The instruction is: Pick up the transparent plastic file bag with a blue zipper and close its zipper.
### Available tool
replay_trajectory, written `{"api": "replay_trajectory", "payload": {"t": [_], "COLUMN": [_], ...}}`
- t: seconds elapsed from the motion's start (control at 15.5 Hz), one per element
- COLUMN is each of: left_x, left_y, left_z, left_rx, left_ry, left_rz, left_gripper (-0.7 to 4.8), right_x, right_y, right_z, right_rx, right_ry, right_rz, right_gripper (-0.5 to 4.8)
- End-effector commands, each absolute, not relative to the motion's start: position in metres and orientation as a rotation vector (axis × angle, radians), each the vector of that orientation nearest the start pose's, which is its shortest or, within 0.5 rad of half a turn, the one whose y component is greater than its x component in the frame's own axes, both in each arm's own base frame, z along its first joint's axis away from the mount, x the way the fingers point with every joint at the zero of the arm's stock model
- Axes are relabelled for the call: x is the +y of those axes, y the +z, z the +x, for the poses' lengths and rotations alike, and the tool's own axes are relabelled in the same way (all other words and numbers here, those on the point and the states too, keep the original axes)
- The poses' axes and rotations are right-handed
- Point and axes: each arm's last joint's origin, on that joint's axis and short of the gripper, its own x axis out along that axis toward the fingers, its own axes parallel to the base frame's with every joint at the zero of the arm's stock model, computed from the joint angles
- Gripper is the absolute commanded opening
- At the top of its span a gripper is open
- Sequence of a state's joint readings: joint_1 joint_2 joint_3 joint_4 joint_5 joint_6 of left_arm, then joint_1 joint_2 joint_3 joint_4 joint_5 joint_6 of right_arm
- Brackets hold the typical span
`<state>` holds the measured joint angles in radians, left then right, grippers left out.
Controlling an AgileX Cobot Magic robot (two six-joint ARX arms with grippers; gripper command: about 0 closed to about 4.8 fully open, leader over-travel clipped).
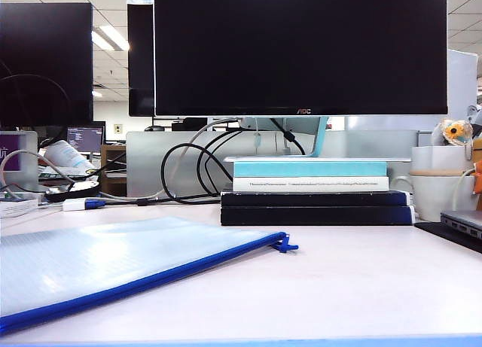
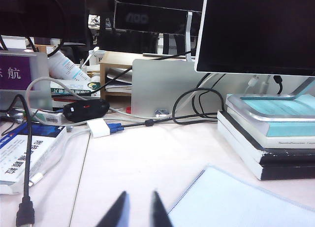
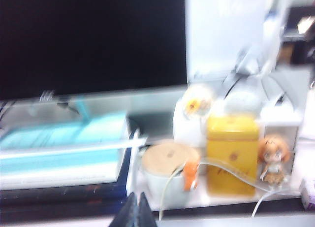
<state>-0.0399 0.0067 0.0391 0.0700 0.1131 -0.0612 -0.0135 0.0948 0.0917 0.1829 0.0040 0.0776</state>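
Zipper (image 1: pixel 143 282) first, nearest to me in the exterior view: the dark blue strip runs along the near long edge of the file bag (image 1: pixel 98 260), which lies flat on the white table (image 1: pixel 339 287) at the left, with the small blue pull tab (image 1: pixel 285 245) at the strip's right-hand end; from here I cannot tell what, if anything, is inside the pouch. Neither arm shows in that view. On my left wrist feed the left gripper (image 2: pixel 139 212) is held level well above the table with its dark fingertips a narrow gap apart and nothing between them, just beside a corner of the bag. The right wrist feed is blurred, but I see the right gripper (image 3: pixel 136 212) with its tips pressed together, holding nothing. Behind the bag sits a stack of books (image 1: pixel 312 198), two dark ones under a white one and a light-blue book (image 1: pixel 309 168). To the right stands a white mug (image 3: pixel 166 180) with a wooden lid, a yellow tin (image 3: pixel 232 155) and a small figurine (image 3: pixel 273 160). Cables (image 1: pixel 192 170) loop behind, under a large dark monitor (image 1: pixel 301 50), with office ceiling lights (image 1: pixel 109 37) beyond.
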Motion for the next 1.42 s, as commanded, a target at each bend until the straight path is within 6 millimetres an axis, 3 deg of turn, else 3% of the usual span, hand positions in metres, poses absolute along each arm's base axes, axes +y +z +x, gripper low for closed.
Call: {"api": "replay_trajectory", "payload": {"t": [0.06, 0.19, 0.45, 0.84, 1.22, 1.29, 1.42], "left_x": [-0.007, -0.006, -0.005, -0.005, -0.002, -0.006, -0.007], "left_y": [0.179, 0.177, 0.171, 0.154, 0.172, 0.172, 0.171], "left_z": [0.095, 0.096, 0.097, 0.097, 0.097, 0.097, 0.097], "left_rx": [-0.094, -0.087, -0.044, 0.116, -0.075, -0.071, -0.053], "left_ry": [-0.145, -0.109, -0.081, -0.086, 0.01, -0.099, -0.131], "left_rz": [-0.05, -0.051, -0.002, 0.01, -0.082, -0.021, -0.006], "left_gripper": [0.45, -0.06, -0.06, -0.06, -0.06, -0.06, -0.06], "right_x": [-0.011, -0.011, -0.013, 0.003, 0.007, 0.006, 0.005], "right_y": [0.198, 0.192, 0.163, 0.171, 0.176, 0.171, 0.164], "right_z": [0.098, 0.099, 0.102, 0.102, 0.098, 0.098, 0.098], "right_rx": [-0.162, -0.127, 0.073, 0.021, -0.046, -0.019, 0.024], "right_ry": [0.037, 0.022, -0.128, 0.104, 0.145, 0.123, 0.079], "right_rz": [0.148, 0.162, 0.219, 0.218, 0.142, 0.123, 0.132], "right_gripper": [-0.01, -0.01, -0.01, -0.01, -0.01, -0.01, 0.0]}}
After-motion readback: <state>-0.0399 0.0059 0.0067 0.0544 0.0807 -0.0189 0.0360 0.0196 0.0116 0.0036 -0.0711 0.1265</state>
